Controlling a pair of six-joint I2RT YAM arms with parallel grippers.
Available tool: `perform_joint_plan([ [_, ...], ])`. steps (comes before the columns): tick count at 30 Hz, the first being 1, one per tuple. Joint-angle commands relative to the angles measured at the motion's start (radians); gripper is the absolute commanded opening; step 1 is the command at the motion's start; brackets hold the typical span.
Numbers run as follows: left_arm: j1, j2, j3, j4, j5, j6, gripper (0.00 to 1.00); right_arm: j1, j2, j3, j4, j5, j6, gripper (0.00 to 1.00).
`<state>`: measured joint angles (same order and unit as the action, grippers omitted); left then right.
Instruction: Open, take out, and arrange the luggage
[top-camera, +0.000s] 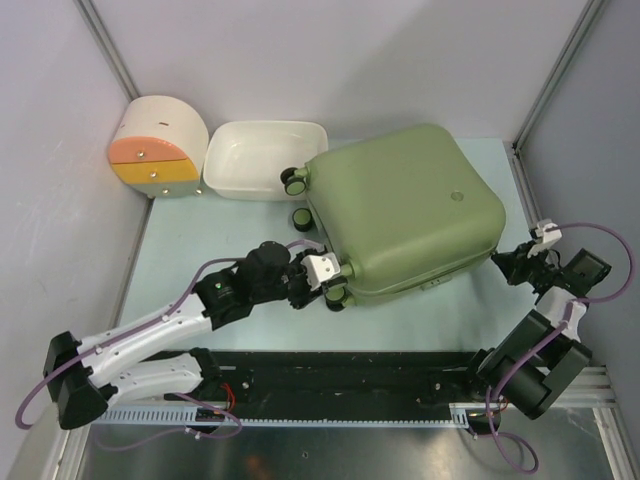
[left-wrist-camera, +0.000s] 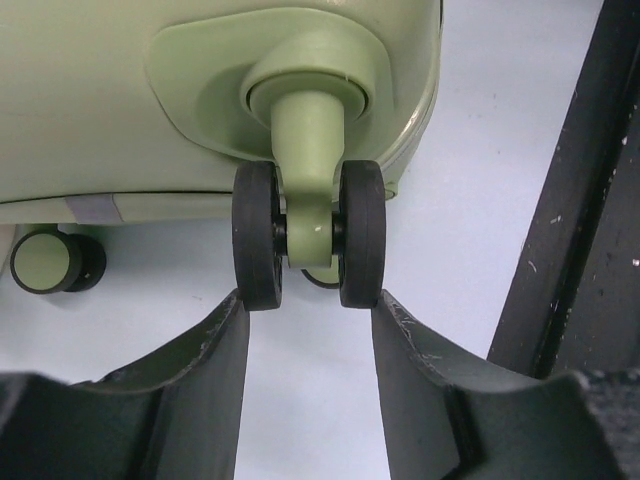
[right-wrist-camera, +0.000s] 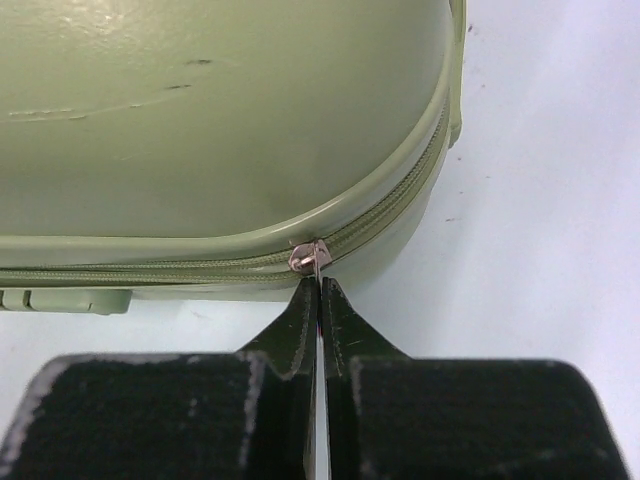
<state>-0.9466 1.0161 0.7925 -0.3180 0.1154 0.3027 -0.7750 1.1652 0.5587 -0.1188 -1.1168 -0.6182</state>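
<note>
Opening is the step in hand, and nothing is out yet. The big olive-green hard-shell suitcase with round corners lies flat on the pale blue-green worktop. It looks partly unzipped. It sits near the middle, close to the white plastic tub at the back.

The right gripper is clenched tight on the small silver zip pull, at a round corner on the right side of the case. The tab is pinched between the two dark fingers. The zip looks parted on the left side of the pull.

The left gripper is half spread. Its fingers stand one on each side of the twin black wheel at the near left corner. The tips are right by the bottom of the wheel, but I cannot tell if they press on it.

I think the next move is to let go of the pull. The pull is tiny and could slip out, so the pinch must be firm until then. The case may slide on the smooth worktop, so the left gripper needs to steady it at the wheel.
</note>
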Motion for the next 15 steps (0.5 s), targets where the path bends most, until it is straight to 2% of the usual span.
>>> perform_joint_plan([
  [1, 0.002, -0.077, -0.05, -0.28, 0.026, 0.095, 0.0, -0.014, 0.033, 0.122, 0.233, -0.055, -0.089, 0.0],
  [5, 0.005, -0.076, -0.061, -0.279, 0.012, 0.081, 0.0, 0.0, 0.138, 0.159, 0.404, -0.049, -0.068, 0.0],
  [10, 0.028, -0.077, -0.072, -0.28, 0.009, 0.107, 0.0, 0.025, 0.296, 0.323, 0.542, -0.058, 0.004, 0.0],
  [15, 0.038, -0.063, -0.068, -0.279, 0.021, 0.118, 0.0, 0.092, 0.413, 0.356, 0.751, -0.046, 0.11, 0.0],
])
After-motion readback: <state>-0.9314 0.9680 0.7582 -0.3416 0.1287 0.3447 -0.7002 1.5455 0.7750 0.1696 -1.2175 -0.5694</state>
